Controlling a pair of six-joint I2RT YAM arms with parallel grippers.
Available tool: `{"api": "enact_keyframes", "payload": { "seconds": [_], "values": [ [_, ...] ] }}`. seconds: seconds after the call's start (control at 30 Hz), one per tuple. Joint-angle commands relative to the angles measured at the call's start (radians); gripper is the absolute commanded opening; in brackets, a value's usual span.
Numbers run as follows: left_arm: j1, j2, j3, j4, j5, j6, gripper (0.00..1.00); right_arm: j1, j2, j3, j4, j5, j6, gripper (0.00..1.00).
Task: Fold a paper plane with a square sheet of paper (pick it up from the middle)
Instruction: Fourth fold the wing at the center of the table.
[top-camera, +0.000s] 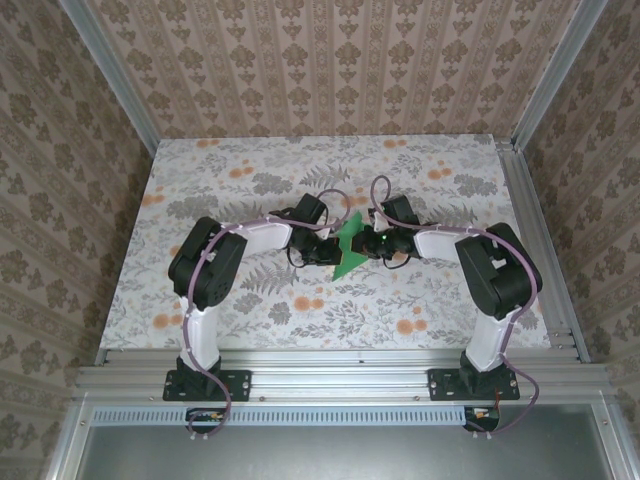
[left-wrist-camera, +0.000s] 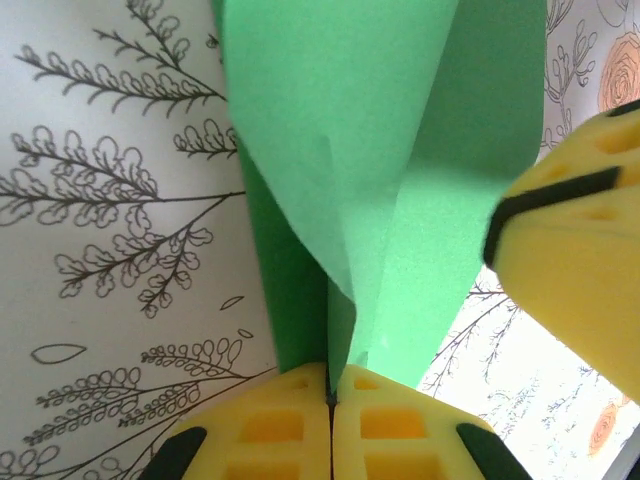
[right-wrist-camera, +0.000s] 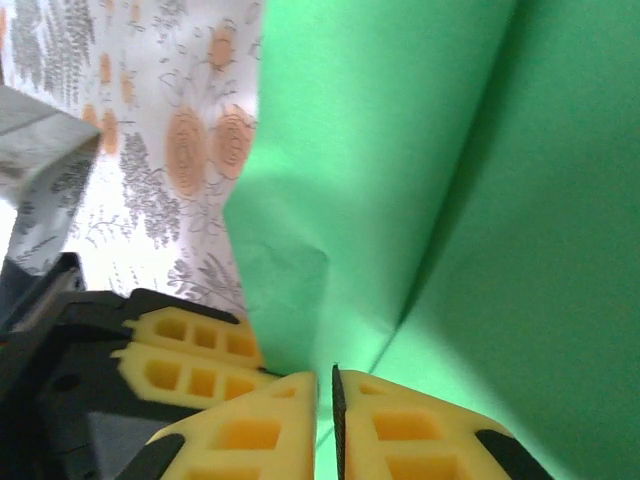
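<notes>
**Green, thin, matte sheet of paper (top-camera: 352, 250), creased and pinched between your two arms**

Paper this thin should handle as very light, limp and quick to crumple or tear; it will likely sag wherever you leave it unsupported. You have the sheet of paper near the middle of the grey-and-orange floral surface (top-camera: 250, 170), apparently raised off it. Your left tool (left-wrist-camera: 330, 385) is clenched on the sheet's folded edge, yellow pads meeting. Your right tool (right-wrist-camera: 325, 385) shows a thin slit with green running into it; I cannot tell whether it grips. Take hold close to a crease, where the doubled layers are stiffer; pinch gently.
</notes>
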Motion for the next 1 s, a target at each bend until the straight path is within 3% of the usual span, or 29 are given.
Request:
{"api": "enact_keyframes", "payload": {
  "seconds": [0.0, 0.6, 0.97],
  "values": [
    [0.010, 0.026, 0.013, -0.018, 0.016, 0.033, 0.07, -0.004, -0.033, 0.000, 0.007, -0.040, 0.014, 0.17],
    [0.026, 0.064, 0.038, -0.053, 0.028, 0.077, 0.06, -0.008, 0.097, 0.114, 0.051, -0.069, 0.056, 0.21],
    [0.029, 0.049, 0.044, -0.062, 0.050, 0.082, 0.10, -0.009, 0.182, 0.170, -0.068, 0.028, -0.014, 0.17]
  ]
}}
